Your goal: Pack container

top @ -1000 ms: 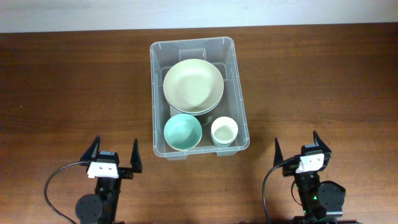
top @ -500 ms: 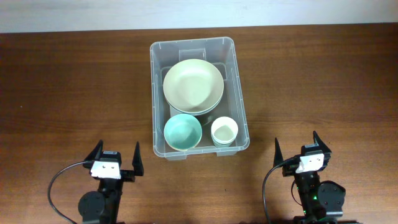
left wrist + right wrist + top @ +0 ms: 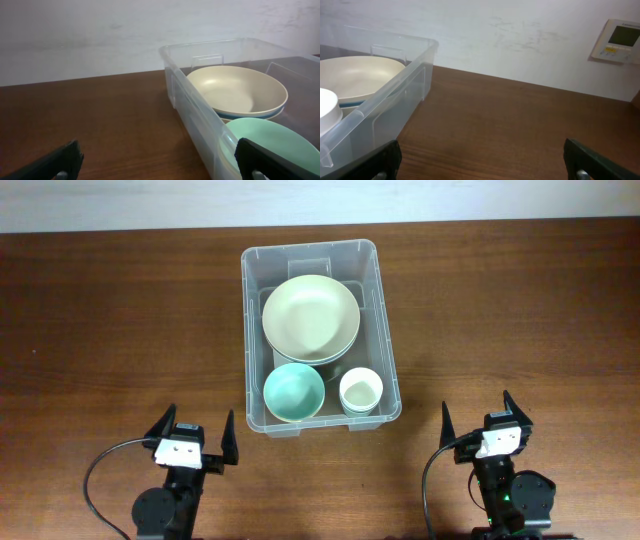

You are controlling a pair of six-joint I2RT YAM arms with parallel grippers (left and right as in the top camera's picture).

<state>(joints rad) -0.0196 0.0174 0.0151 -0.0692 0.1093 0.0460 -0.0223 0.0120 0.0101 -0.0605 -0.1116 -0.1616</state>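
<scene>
The container point(image 3: 252, 340) is sitting on the desk point(image 3: 120, 330), ahead of and between the left jaws and the right jaws, touching neither. Both sets are standing apart and gripping nothing, probably because the load is already inside: a cream bowl point(image 3: 311, 317), a green bowl point(image 3: 293, 392) and a white cup point(image 3: 361, 391) are resting in it. The cream bowl is covering a bluish-rimmed item beneath it, which cannot be identified. Both wrist views are cropping the jaw tips at the lower corners.
</scene>
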